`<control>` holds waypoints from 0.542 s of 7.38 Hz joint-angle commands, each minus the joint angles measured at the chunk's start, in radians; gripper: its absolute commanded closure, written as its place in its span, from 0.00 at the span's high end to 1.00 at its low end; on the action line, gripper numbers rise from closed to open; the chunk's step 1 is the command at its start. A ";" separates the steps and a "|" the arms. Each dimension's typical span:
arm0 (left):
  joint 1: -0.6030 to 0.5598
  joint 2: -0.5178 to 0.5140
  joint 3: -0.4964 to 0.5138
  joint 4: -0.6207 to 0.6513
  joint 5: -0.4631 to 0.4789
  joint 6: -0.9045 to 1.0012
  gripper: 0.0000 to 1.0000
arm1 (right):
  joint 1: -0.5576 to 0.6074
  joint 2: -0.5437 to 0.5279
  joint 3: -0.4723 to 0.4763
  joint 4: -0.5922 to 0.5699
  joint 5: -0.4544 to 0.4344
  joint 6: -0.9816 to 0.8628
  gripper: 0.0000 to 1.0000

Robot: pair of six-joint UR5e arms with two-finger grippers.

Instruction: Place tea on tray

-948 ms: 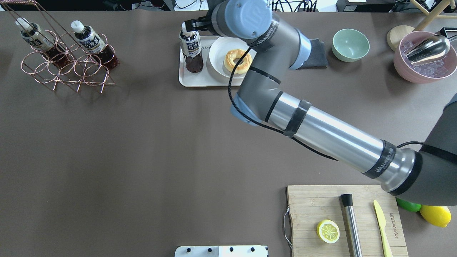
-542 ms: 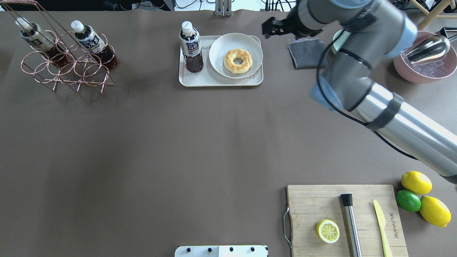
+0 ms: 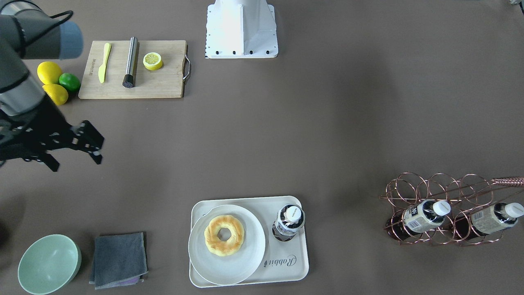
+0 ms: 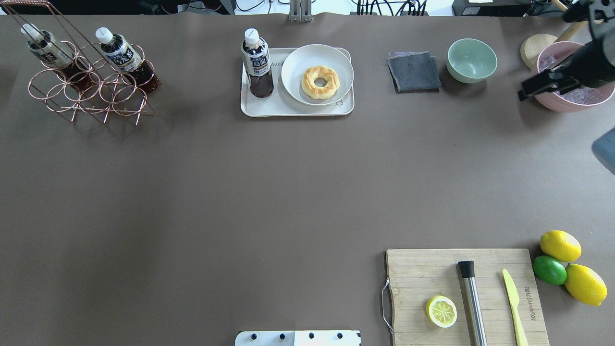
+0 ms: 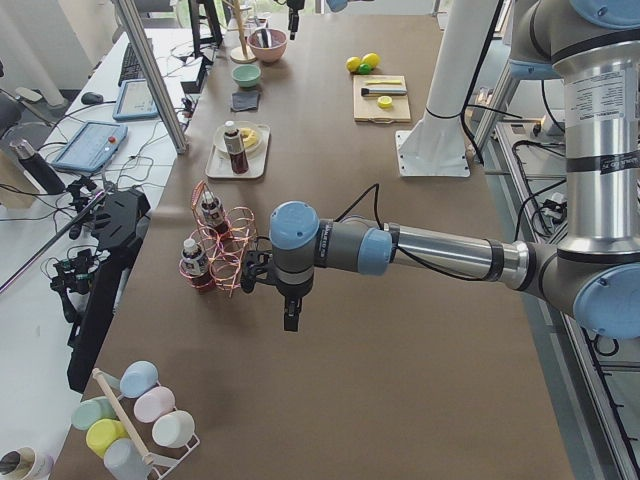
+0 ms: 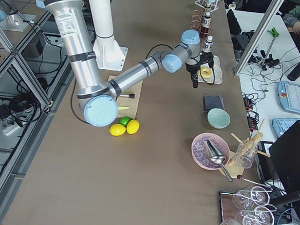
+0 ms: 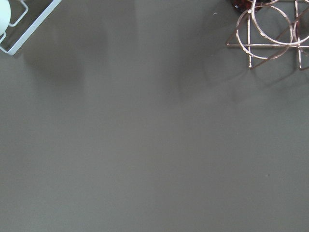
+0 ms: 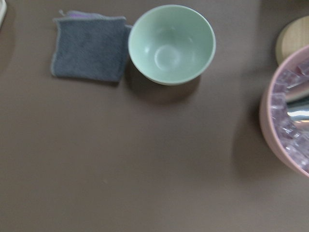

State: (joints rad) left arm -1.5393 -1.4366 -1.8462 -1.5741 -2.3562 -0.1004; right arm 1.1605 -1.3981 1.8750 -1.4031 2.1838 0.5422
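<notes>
Overhead exterior: right gripper (image 3: pixel 100 150) has swung away to the pink bowl (image 4: pixel 567 104), jaws spread, empty. Tea (image 4: pixel 257 62) stays upright on tray (image 4: pixel 298 109). Left gripper (image 5: pixel 289 320) jaws: cannot tell.

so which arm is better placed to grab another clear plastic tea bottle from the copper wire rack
Left. The left gripper hovers beside the copper wire rack, while the right gripper is far off by the pink bowl.

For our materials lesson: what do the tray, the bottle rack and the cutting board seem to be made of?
Tray: likely plastic or melamine, off-white, matte; smooth moulded rim, rounded corners.
Rack: metal wire, shiny copper-coloured finish; thin bent rings.
Cutting board: wood, perhaps bamboo, pale; visible grain strips.
</notes>
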 commanded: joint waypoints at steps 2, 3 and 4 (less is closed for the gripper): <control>-0.032 0.018 0.012 0.032 0.003 0.015 0.98 | 0.277 -0.315 -0.075 -0.071 -0.042 -0.723 1.00; -0.022 0.015 0.016 0.070 0.029 0.016 0.98 | 0.365 -0.297 -0.109 -0.190 -0.038 -0.804 1.00; -0.022 0.002 0.015 0.119 0.076 0.015 0.98 | 0.425 -0.286 -0.102 -0.258 -0.039 -0.809 1.00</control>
State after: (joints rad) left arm -1.5676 -1.4219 -1.8336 -1.5223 -2.3371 -0.0857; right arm 1.4573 -1.6857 1.7955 -1.5257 2.1543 -0.1611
